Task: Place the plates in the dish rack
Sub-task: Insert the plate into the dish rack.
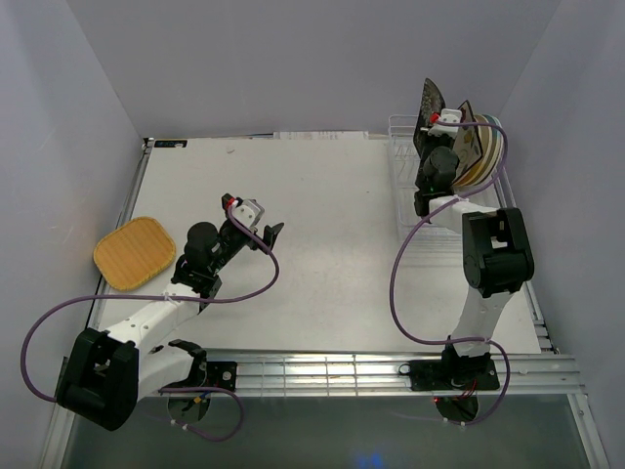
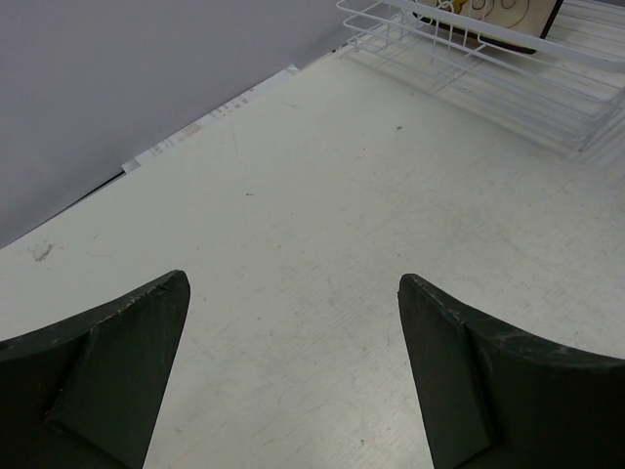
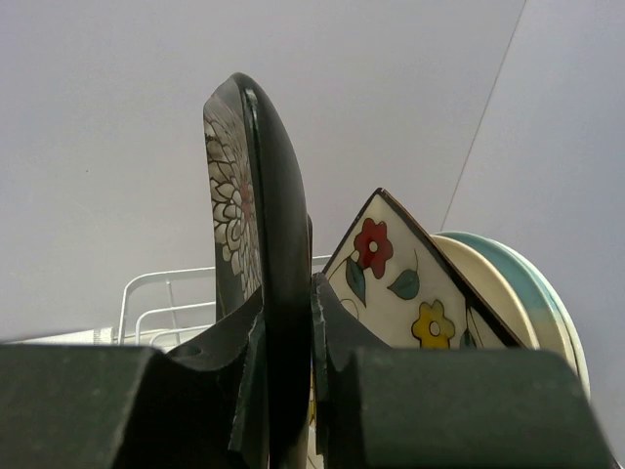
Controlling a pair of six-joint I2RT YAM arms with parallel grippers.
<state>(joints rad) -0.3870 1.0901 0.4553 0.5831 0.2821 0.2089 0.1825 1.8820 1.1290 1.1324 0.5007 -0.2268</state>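
The right gripper [image 3: 288,327] pinches the stiff, fragile black floral plate [image 3: 273,195] by its rim, perhaps not yet seated in the dish rack [image 1: 405,200].

Orange-yellow plate [image 1: 135,253] flat on desk [image 1: 332,254] at left, left gripper [image 1: 254,217] spread wide mid-desk, right gripper [image 1: 441,121] at upright black floral plate [image 1: 429,101], dish rack [image 1: 403,200] far right holding stood plates [image 1: 485,151]
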